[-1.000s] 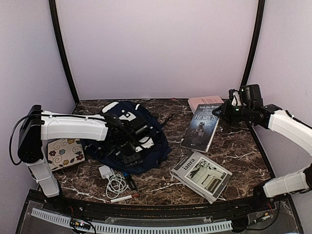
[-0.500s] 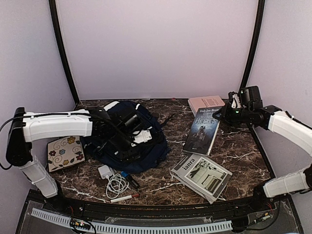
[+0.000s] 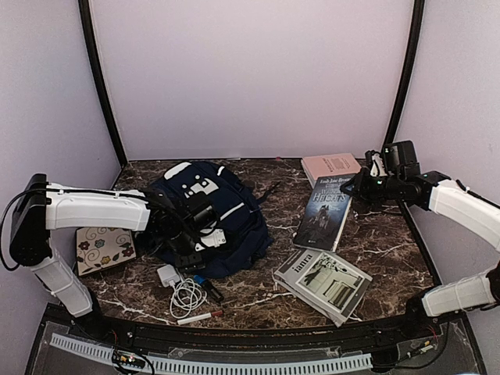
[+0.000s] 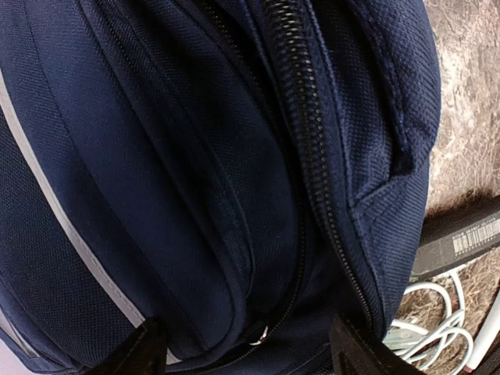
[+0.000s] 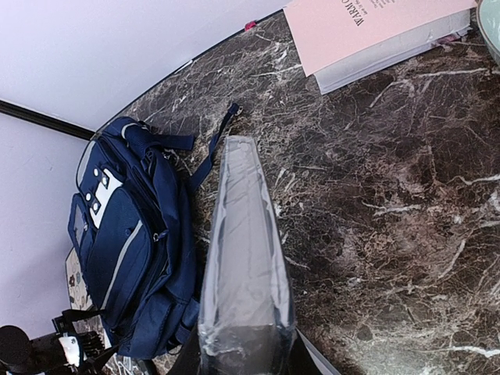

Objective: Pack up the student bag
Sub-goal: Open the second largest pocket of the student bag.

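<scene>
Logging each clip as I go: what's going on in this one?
Two robot arms are working at packing a student bag that lies on a marble table. The left gripper is open, pressed close to the bag's front by a zipper, gripping nothing. The right gripper is shut on the far end of a dark book, right of the bag. A pink book, grey book, floral notebook, charger cable and pen lie outside the bag.
</scene>
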Controlling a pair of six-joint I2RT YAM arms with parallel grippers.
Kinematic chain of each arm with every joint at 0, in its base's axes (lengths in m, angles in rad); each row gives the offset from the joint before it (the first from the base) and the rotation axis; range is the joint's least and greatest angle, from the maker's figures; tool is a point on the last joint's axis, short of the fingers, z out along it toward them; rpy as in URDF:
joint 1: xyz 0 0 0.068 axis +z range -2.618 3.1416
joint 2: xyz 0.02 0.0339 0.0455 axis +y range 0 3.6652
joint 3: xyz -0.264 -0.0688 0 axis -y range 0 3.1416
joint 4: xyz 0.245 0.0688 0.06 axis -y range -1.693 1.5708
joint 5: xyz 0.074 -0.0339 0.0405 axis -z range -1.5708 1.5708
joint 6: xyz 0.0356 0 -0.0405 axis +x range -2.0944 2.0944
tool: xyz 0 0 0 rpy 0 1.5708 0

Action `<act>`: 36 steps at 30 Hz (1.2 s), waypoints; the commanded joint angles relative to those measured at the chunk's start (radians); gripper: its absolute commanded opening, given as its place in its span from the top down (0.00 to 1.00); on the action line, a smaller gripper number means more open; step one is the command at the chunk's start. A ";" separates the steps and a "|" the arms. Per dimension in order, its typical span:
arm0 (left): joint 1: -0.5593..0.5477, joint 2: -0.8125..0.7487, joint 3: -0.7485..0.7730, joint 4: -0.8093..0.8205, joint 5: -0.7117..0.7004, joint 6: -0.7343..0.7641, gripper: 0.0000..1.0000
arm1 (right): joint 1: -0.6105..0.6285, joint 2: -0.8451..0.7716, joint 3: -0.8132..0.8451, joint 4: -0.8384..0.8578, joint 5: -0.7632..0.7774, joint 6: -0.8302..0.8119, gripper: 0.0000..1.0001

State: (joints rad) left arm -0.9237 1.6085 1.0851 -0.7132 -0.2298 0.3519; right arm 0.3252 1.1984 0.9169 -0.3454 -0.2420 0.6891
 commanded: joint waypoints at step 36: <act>-0.004 0.080 0.072 0.412 -0.343 -0.032 0.26 | 0.000 -0.069 -0.027 0.142 -0.048 0.034 1.00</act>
State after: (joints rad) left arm -0.9443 1.6791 1.1255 -0.3706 -0.5362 0.3225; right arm 0.3252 1.1759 0.8810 -0.3347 -0.2466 0.6964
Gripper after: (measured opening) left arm 0.686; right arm 0.168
